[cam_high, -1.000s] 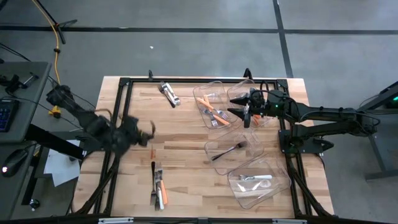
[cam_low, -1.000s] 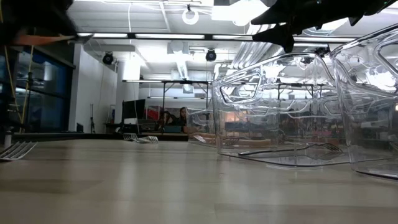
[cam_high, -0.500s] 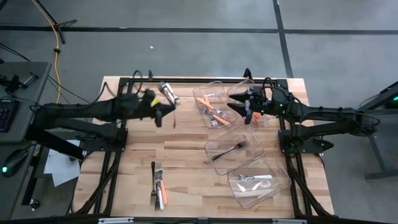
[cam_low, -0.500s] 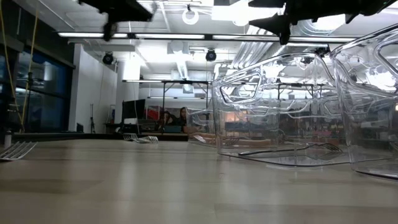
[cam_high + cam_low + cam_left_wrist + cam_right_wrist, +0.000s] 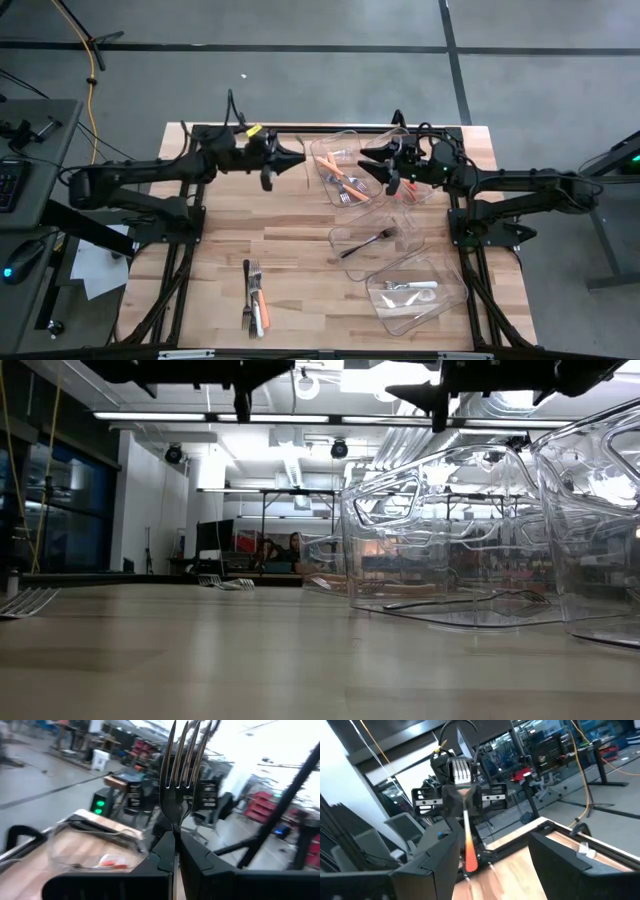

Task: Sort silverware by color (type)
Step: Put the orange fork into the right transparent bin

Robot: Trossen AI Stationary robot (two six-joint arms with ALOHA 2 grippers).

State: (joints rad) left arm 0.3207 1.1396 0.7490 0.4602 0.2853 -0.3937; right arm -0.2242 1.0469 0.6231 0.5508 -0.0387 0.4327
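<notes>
Left hand (image 5: 175, 851) carried orange-handled fork (image 5: 181, 775) binward.

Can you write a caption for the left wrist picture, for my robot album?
The left tool shut on an orange-handled fork, prongs pointing up.

I count four bins (image 5: 345, 134); one fork (image 5: 179, 780) in my left gripper (image 5: 174, 840); one dark fork (image 5: 366, 243) in the middle bin; about three orange pieces (image 5: 345, 180) far; seemingly two white pieces (image 5: 410, 286) near; one loose pile (image 5: 254, 298) near left, number unclear.
</notes>
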